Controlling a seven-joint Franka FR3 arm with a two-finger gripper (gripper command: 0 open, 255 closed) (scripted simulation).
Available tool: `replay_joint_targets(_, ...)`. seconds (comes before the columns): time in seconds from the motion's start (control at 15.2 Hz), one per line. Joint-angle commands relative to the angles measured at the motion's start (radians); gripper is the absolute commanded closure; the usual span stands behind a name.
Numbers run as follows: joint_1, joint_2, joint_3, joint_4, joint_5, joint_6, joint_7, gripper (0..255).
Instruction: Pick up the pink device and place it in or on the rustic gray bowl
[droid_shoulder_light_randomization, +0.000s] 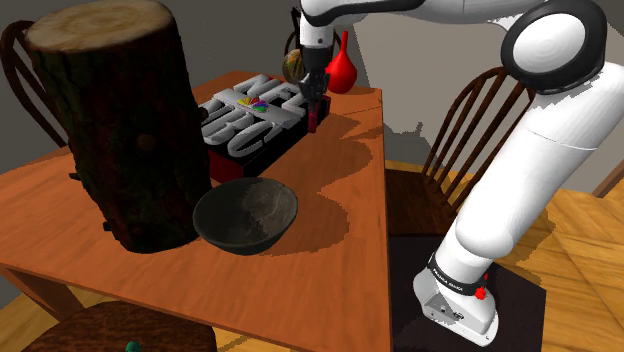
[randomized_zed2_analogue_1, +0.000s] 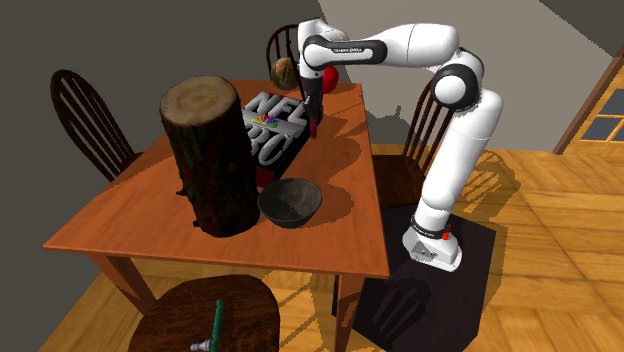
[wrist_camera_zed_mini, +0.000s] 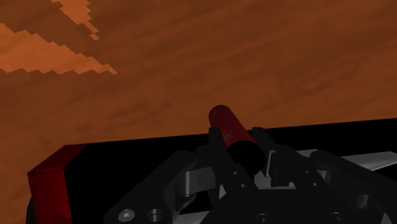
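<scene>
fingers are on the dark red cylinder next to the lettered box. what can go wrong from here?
1. The dark red cylinder is round and sticks out past the fingers; it may slip or pivot when lifted.
2. The lettered box stands close beside the grasp, toward the grey bowl; a low carry could clip it.
3. The log stands beside the bowl; overshoot could hit it.

Raised white "NFL" and, less surely, "NBC" with a rainbow emblem, atop the black box
</scene>
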Motion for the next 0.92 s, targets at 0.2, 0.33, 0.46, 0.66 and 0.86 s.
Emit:
replay_joint_targets(0.2, 0.000, 0.009, 0.000, 0.079, 0.000, -0.070, -0.001, 255)
replay_joint_targets(0.33, 0.000, 0.015, 0.000, 0.113, 0.000, -0.098, -0.002, 255)
replay_joint_targets(0.46, 0.000, 0.022, 0.000, 0.148, 0.000, -0.127, -0.002, 255)
replay_joint_targets(0.66, 0.000, 0.035, 0.000, 0.205, 0.000, -0.170, -0.002, 255)
replay_joint_targets(0.86, 0.000, 0.050, 0.000, 0.265, 0.000, -0.215, -0.002, 255)
